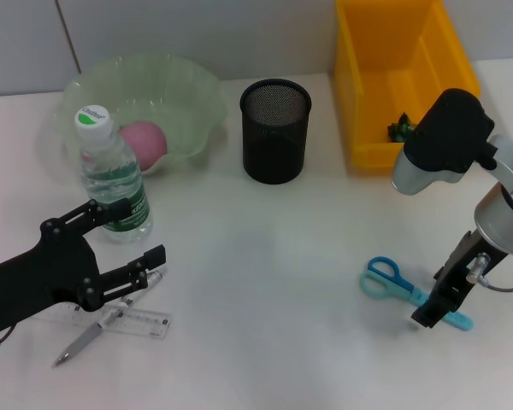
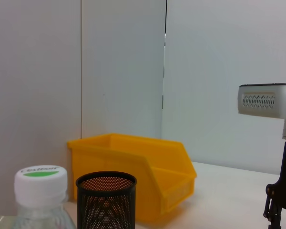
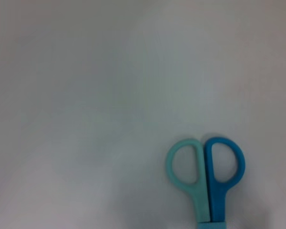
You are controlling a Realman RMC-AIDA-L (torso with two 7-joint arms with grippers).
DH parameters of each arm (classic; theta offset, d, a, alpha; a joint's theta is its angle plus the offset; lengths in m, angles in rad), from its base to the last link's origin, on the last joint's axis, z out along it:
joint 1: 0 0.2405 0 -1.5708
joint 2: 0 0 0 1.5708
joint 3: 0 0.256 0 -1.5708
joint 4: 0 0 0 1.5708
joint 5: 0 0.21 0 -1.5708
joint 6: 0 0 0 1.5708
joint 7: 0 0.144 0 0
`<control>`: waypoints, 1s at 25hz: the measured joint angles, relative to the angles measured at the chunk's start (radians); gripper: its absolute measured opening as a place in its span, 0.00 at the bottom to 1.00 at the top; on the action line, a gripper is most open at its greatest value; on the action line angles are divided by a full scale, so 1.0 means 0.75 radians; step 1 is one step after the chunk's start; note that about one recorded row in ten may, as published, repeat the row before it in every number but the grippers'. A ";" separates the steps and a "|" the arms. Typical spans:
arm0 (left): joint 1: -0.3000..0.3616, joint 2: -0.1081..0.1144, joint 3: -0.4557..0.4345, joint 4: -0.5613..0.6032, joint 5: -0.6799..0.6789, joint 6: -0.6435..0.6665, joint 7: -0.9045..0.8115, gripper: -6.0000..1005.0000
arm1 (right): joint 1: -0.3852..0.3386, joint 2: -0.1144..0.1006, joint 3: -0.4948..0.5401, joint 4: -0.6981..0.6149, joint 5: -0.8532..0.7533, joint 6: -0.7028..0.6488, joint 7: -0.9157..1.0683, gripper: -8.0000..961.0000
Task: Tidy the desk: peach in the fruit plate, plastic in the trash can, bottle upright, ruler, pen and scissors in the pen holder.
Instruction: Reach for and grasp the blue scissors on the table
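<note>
left gripper (image 1: 128, 243) spread open by the bottle (image 1: 111, 179), near the desk's (image 1: 265, 282) left edge.
right gripper (image 1: 442, 306) over the scissors (image 1: 392, 280); its grip can't be told.

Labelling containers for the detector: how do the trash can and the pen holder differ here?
Shape: the trash can is a rectangular bin; the pen holder is a round cup.
Material: the trash can has solid bright yellow walls; the pen holder is see-through black mesh.
Contents: the trash can has a small dark green item inside; nothing sticks up out of the pen holder.
Shared: both stand upright, open-topped, at the desk's back.
</note>
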 joint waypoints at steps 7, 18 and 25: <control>-0.003 0.000 0.002 0.000 0.000 0.000 -0.001 0.80 | 0.002 -0.001 0.008 0.008 0.000 0.011 0.007 0.57; -0.018 0.000 0.005 0.000 0.000 0.000 -0.007 0.80 | -0.001 0.001 0.007 0.012 0.003 0.029 0.008 0.49; -0.026 0.000 0.011 0.000 0.000 0.000 -0.011 0.80 | -0.001 0.002 -0.001 0.025 0.007 0.038 0.008 0.48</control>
